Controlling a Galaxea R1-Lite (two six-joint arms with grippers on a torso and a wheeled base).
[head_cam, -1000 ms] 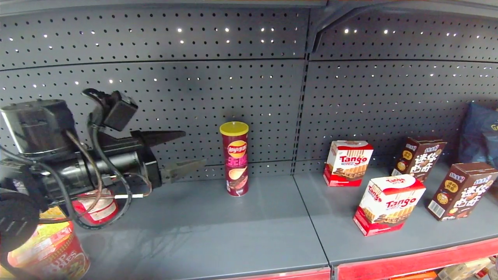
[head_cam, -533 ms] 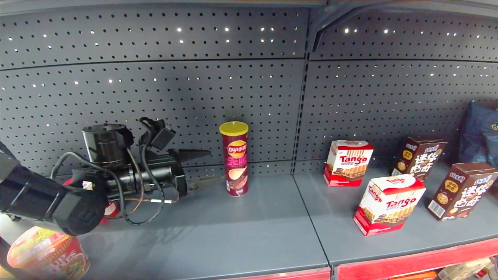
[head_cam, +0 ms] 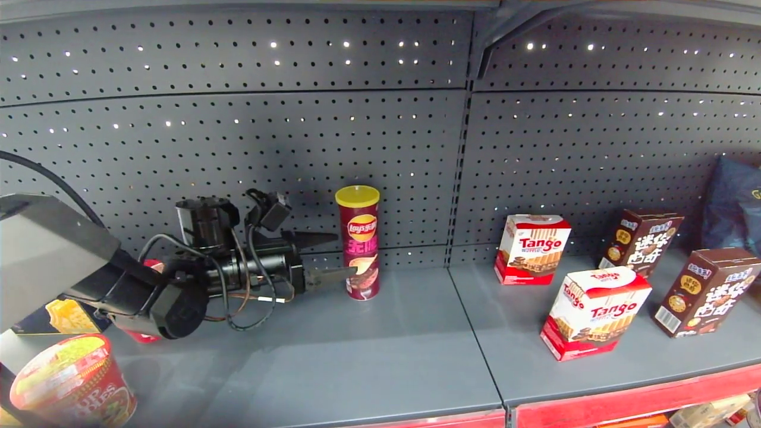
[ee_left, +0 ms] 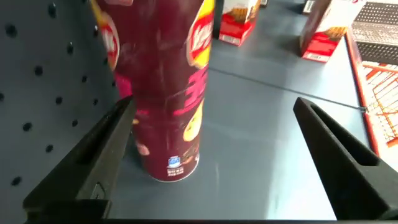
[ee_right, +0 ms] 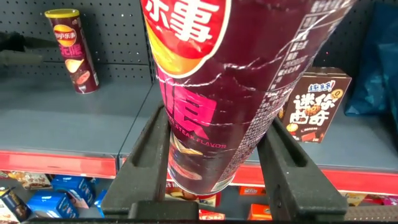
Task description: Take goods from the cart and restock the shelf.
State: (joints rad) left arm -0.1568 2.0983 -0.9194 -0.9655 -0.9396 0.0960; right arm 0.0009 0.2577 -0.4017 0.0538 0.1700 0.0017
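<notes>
A maroon chips can [head_cam: 358, 249] with a yellow lid stands upright on the grey shelf [head_cam: 333, 351], close to the pegboard back. My left gripper [head_cam: 346, 254] is open at the can's left side, its fingers [head_cam: 324, 275] reaching along either side of it. In the left wrist view the can [ee_left: 158, 93] sits between the fingers [ee_left: 93, 168], much nearer one of them; my left gripper [ee_left: 212, 106] is not closed on it. My right gripper [ee_right: 217, 118] is shut on a second maroon chips can [ee_right: 230, 74], held in front of the shelf.
Two red-and-white wafer boxes [head_cam: 594, 312] and two brown boxes [head_cam: 704, 291] stand on the right shelf section, with a blue bag [head_cam: 734, 202] at the far right. Red cup noodles [head_cam: 71, 383] stand front left. A red strip [head_cam: 630, 401] marks the shelf's front edge.
My left arm has moved right and deeper along the shelf, bringing its open fingers up to and around the standing can. The can and boxes have not moved.
</notes>
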